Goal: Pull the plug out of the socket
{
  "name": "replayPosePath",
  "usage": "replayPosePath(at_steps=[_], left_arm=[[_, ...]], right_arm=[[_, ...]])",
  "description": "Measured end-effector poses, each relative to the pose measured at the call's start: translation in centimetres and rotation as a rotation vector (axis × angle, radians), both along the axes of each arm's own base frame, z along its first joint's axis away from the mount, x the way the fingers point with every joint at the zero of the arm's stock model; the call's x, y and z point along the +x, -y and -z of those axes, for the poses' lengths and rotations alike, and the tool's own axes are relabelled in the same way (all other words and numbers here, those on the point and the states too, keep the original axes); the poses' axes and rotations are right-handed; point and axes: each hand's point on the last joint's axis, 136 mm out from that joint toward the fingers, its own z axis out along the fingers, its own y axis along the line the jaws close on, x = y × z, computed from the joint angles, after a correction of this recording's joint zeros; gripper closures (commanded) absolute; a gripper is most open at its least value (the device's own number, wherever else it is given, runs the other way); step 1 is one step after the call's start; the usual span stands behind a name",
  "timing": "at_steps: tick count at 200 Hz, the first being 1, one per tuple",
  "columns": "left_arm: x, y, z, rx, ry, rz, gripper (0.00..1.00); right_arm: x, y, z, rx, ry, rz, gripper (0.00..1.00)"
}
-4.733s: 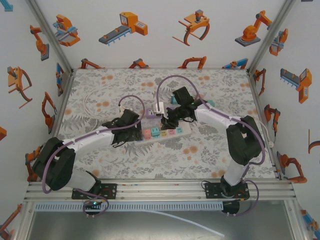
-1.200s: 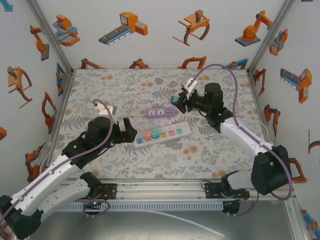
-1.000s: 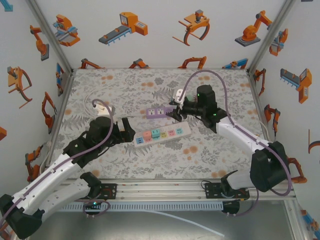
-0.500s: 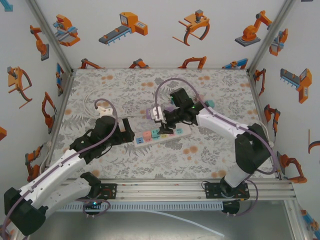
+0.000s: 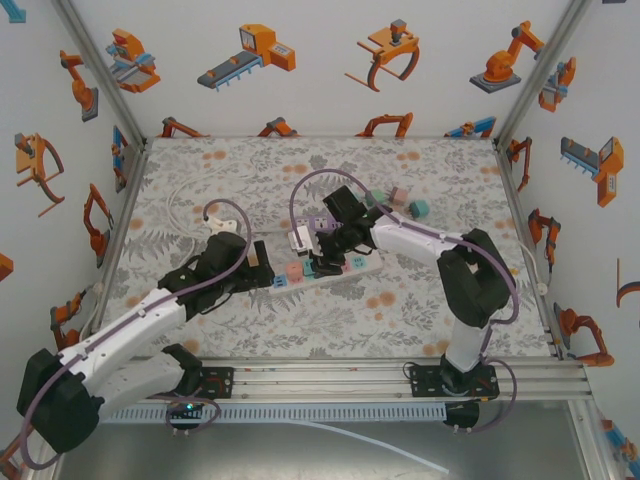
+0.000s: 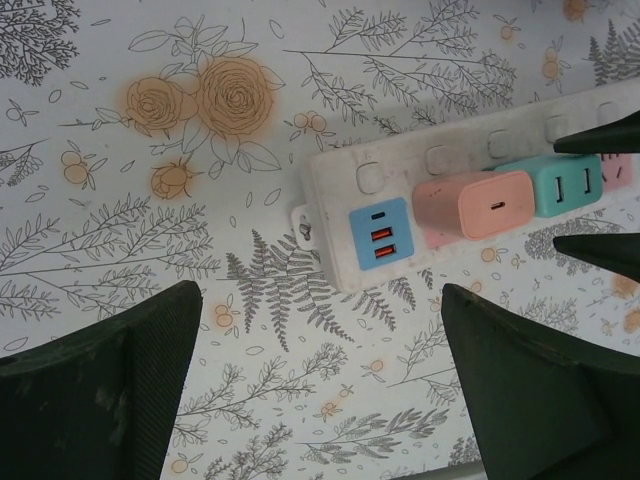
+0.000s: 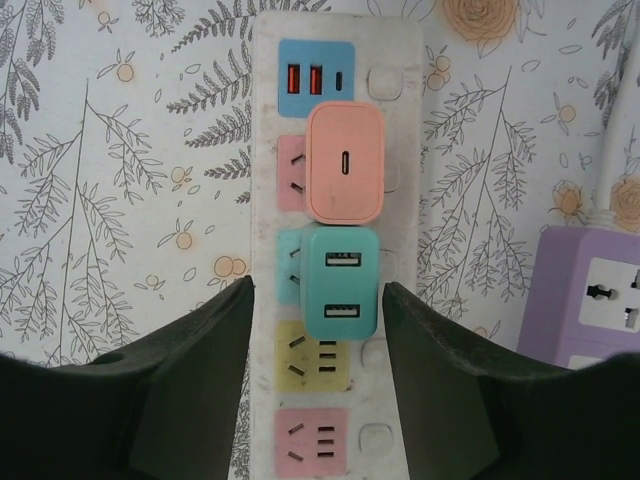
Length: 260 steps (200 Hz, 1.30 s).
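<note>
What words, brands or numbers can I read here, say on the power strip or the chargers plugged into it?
No readable text anywhere.
Power strip: coloured socket panels and plain white buttons, no lettering.
Pink charger: one port, no print.
Teal charger: two ports, no print.
Purple socket block: no writing shows.
Orange robot drawings on the walls: pictures without words.

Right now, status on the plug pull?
Left fingers open over the USB end of the white strip. Right fingers open, straddling the plugged-in teal charger, no grip yet. Pink charger seated right beside it, tight clearance.
</note>
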Motion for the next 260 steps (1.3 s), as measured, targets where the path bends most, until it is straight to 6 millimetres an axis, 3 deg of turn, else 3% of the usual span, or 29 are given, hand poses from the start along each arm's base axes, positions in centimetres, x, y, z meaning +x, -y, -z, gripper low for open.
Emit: replayPosePath(at_steps=[40,71,180,224,260], left_arm=[[0.5,0.5,1.5,0.017,-0.035,-0.003,0.0],[0.7,0.6,2.9,0.034,-0.071,-0.013,0.08],[0.8,0.8,6.6,0.086,-0.159,-0.029,0.19],[1.2,1.1,6.8,0.071,-0.154,-0.041,0.2],[1.2,1.1,7.0,0.067,-0.159,-0.047,0.21]], right_arm=[[0.1,0.0,0.5,-0.007,-0.003,0.001,0.59],[0.2,-0.2,0.3,0.006,0.004,-0.002,0.66],[0.2,-0.3,0.3,0.01,-0.002,0.005,0.67],[0.2,-0.3,0.2,0.012,-0.003,0.004,0.68],[0.1,-0.4,0.1,0.016,-0.016,0.007,0.75]])
